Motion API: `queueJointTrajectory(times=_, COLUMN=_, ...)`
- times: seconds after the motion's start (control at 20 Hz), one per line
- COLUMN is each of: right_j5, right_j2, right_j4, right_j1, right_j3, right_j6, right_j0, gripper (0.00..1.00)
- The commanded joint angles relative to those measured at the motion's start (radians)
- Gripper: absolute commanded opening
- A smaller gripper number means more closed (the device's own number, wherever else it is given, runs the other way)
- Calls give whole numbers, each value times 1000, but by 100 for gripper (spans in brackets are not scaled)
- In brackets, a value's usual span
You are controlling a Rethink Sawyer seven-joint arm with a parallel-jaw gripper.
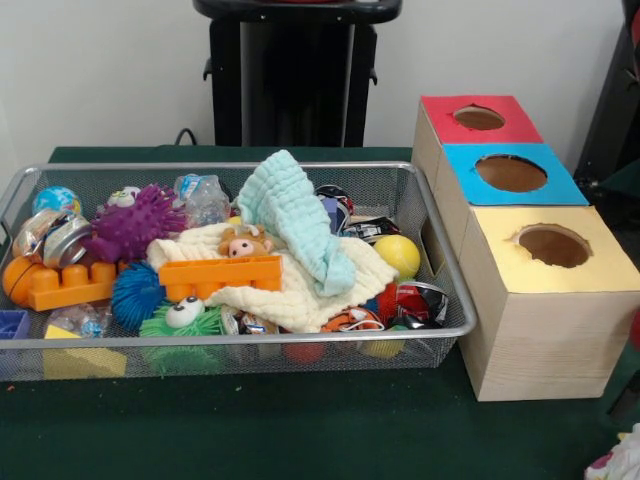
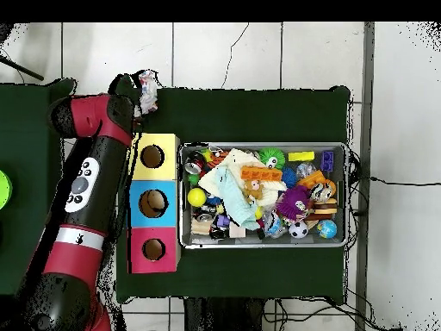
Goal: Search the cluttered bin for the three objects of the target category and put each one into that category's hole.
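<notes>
The wire mesh bin [image 1: 440,262] holds a pile of toys, balls and cloths; it also shows in the overhead view [image 2: 183,198]. A white crumpled wrapper with coloured blotches [image 2: 148,91] sits right at the end of my gripper [image 2: 129,86], by the table's corner beyond the yellow box. It shows at the bottom right corner of the front view [image 1: 618,460]. I cannot tell the gripper's state. Other crinkly wrappers lie in the bin: a clear bluish one [image 1: 203,196] and a red, black and silver one [image 1: 415,302].
Three boxes stand beside the bin, each with a round hole: red [image 1: 480,118], blue [image 1: 510,173] and yellow [image 1: 553,246]. A mint cloth [image 1: 290,215] and a cream cloth [image 1: 300,295] drape over the toys. The arm [image 2: 90,172] stretches alongside the boxes.
</notes>
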Motion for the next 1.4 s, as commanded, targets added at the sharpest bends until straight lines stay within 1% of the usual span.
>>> queueJointTrajectory(times=0.05, right_j5=31, right_j2=83, right_j4=-80, right_j1=34, right_j3=27, right_j6=50, right_j0=3, gripper=100)
queueJointTrajectory(times=0.2, right_j5=7, right_j2=91, right_j4=-92, right_j1=42, right_j3=22, right_j6=57, right_j0=-1, gripper=100)
queueJointTrajectory(times=0.35, right_j5=-1, right_j2=116, right_j4=-113, right_j1=30, right_j3=36, right_j6=53, right_j0=7, gripper=100)
queueJointTrajectory(times=0.6, right_j5=-22, right_j2=133, right_j4=-125, right_j1=42, right_j3=41, right_j6=68, right_j0=11, gripper=100)
queueJointTrajectory(times=0.8, right_j5=-70, right_j2=163, right_j4=-149, right_j1=50, right_j3=66, right_j6=65, right_j0=22, gripper=100)
queueJointTrajectory(times=1.0, right_j5=-119, right_j2=197, right_j4=-174, right_j1=39, right_j3=79, right_j6=48, right_j0=31, gripper=100)
queueJointTrajectory(times=1.15, right_j5=-132, right_j2=194, right_j4=-191, right_j1=32, right_j3=90, right_j6=71, right_j0=37, gripper=100)
queueJointTrajectory(times=1.4, right_j5=-119, right_j2=222, right_j4=-217, right_j1=17, right_j3=94, right_j6=63, right_j0=42, gripper=100)
